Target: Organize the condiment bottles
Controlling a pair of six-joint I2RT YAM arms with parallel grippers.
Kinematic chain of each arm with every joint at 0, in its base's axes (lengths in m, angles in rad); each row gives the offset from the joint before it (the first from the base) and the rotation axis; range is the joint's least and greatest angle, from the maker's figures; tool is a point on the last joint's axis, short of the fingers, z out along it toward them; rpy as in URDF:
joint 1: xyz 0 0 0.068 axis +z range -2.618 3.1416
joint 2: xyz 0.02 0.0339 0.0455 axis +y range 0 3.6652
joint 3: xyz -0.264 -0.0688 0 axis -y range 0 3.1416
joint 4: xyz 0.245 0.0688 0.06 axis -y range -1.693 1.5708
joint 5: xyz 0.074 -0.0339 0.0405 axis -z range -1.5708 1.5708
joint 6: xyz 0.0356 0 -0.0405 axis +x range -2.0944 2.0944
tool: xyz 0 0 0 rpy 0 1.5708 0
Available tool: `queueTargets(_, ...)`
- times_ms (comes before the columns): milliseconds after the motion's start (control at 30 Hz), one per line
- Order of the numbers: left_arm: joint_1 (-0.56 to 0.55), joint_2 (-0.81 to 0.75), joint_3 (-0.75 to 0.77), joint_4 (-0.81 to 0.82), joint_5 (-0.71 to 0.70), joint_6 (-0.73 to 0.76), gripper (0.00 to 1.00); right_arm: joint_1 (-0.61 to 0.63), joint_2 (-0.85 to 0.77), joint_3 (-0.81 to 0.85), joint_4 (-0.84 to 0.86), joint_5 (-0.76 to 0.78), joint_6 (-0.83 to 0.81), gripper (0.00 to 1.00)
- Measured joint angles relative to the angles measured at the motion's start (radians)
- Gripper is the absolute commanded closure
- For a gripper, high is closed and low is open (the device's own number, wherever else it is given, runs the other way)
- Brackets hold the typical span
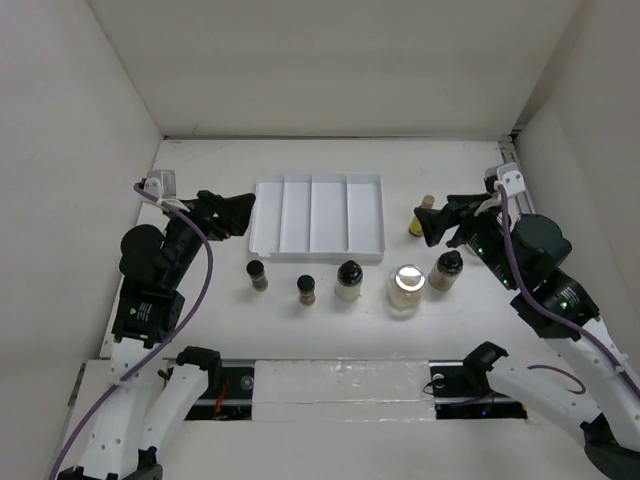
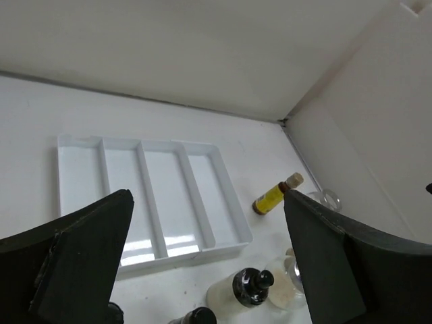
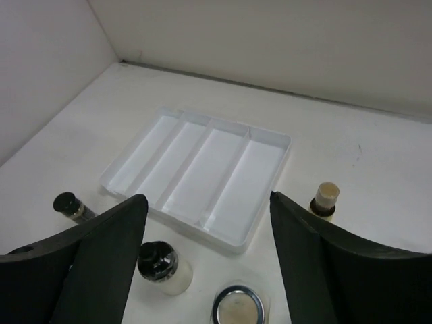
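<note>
Several condiment bottles stand in a row in front of the white ridged tray (image 1: 318,217): two small brown black-capped ones (image 1: 258,275) (image 1: 306,290), a pale black-capped bottle (image 1: 348,280), a wide clear jar (image 1: 406,288) and another brown bottle (image 1: 445,270). A slim yellow bottle (image 1: 421,216) stands right of the tray. My left gripper (image 1: 238,213) hovers open at the tray's left edge. My right gripper (image 1: 440,222) hovers open beside the yellow bottle (image 3: 325,199). Both hold nothing. The left wrist view shows the tray (image 2: 145,196), yellow bottle (image 2: 275,196) and pale bottle (image 2: 246,287).
White walls close in the table at the back and both sides. The tray (image 3: 202,172) has four long compartments with nothing in them. A rail with the arm bases (image 1: 340,385) runs along the near edge.
</note>
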State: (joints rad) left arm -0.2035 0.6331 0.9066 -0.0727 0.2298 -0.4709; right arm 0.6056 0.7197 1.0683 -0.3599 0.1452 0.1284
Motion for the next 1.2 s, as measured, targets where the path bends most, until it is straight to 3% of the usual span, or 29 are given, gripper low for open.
queueTargets(33,0.0,0.003,-0.01,-0.003,0.0,0.0,0.11,0.002,0.0,-0.001,-0.018,0.003,0.001,0.33)
queueTargets(67,0.0,0.007,-0.017,-0.008,0.005,0.0,0.16,0.005,0.0,-0.003,-0.043,0.005,0.007,0.49)
queueTargets(100,0.0,0.012,-0.02,-0.011,0.01,0.001,0.24,0.005,0.0,-0.005,-0.065,0.006,0.006,0.74)
queueTargets(167,0.0,0.02,-0.022,-0.014,0.023,0.008,0.43,0.005,0.0,-0.014,-0.106,0.005,0.02,0.95)
queueTargets(200,0.0,0.024,-0.024,-0.015,0.031,0.014,0.51,0.005,0.0,-0.019,-0.127,0.005,0.026,1.0)
queueTargets(233,0.0,0.026,-0.026,-0.018,0.038,0.019,0.71,0.005,0.0,-0.021,-0.15,0.005,0.028,1.0)
queueTargets(300,0.0,0.026,-0.03,-0.035,0.048,0.033,0.8,0.005,0.012,-0.021,-0.188,-0.003,0.034,1.0)
queueTargets(367,0.0,0.026,-0.03,-0.055,0.05,0.046,0.88,0.005,0.03,-0.022,-0.208,-0.027,0.036,0.79)
queueTargets(467,0.0,0.026,-0.031,-0.094,0.031,0.064,0.82,0.009,0.095,-0.03,-0.208,-0.104,0.029,0.52)
queueTargets(500,0.0,0.026,-0.033,-0.109,0.022,0.068,0.72,0.014,0.125,-0.038,-0.209,-0.13,0.026,0.48)
queueTargets(567,0.0,0.026,-0.048,-0.13,0.0,0.079,0.63,0.039,0.175,-0.047,-0.208,-0.169,0.019,0.35)
queueTargets(633,0.0,0.026,-0.074,-0.146,-0.021,0.083,0.55,0.08,0.249,-0.064,-0.207,-0.188,0.013,0.33)
queueTargets(933,0.0,0.068,-0.111,-0.178,-0.065,0.097,0.55,0.3,0.479,-0.077,-0.148,-0.141,0.011,0.33)
queueTargets(1200,0.0,0.071,-0.115,-0.178,-0.064,0.108,0.55,0.312,0.62,-0.073,-0.075,-0.022,0.019,0.37)
